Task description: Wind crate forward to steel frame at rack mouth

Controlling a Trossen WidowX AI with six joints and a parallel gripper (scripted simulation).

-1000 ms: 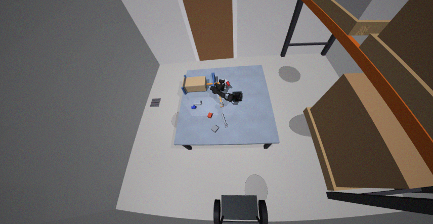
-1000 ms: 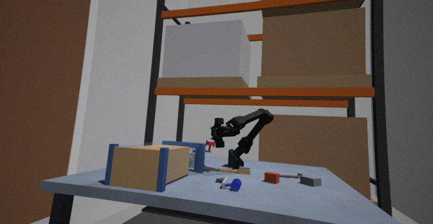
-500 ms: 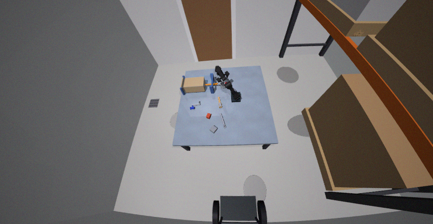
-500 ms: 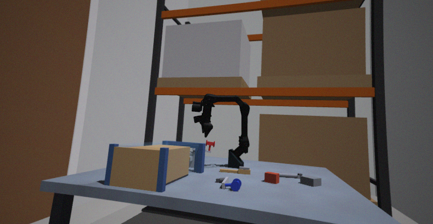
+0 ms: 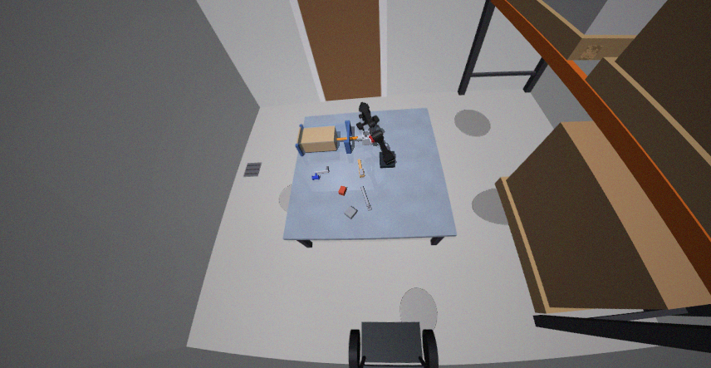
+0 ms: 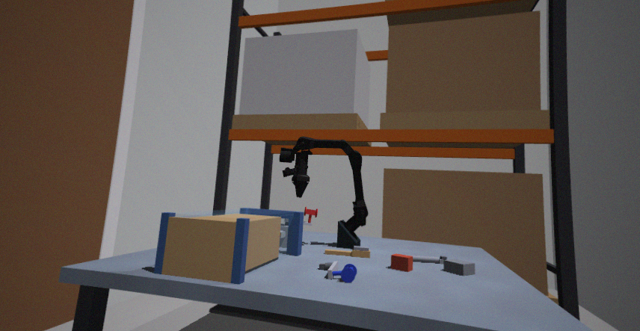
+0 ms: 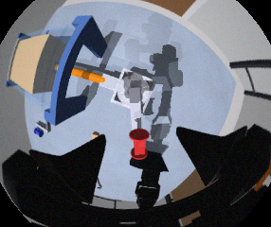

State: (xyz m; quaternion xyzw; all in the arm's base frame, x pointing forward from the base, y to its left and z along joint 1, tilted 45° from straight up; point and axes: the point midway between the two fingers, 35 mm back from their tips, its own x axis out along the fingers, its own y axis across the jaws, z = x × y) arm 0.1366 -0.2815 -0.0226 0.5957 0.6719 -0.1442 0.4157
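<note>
The tan crate (image 5: 318, 138) (image 6: 201, 250) (image 7: 28, 61) sits flat in the cubby, with a gap between its front and the blue steel frame (image 5: 348, 136) (image 6: 294, 234) (image 7: 65, 80). An orange strap (image 5: 340, 139) (image 7: 81, 74) runs through the frame to the grey winch (image 7: 135, 87). The handle with a red knob (image 6: 310, 212) (image 7: 138, 147) is on the winch top, its arm pointing toward the robot base in the wrist view. My gripper (image 6: 300, 195) (image 7: 142, 134) is open and empty. It points down, high above the knob. The key's seating is hidden.
A crank with a blue knob (image 5: 316, 177) (image 6: 348, 273) (image 7: 39, 132), a tan-handled tool (image 5: 360, 166) (image 6: 339, 252), a long grey tool (image 5: 365, 197), a red block (image 5: 342, 190) (image 6: 401, 262) and a grey block (image 5: 350, 211) (image 6: 458, 267) lie on the bench.
</note>
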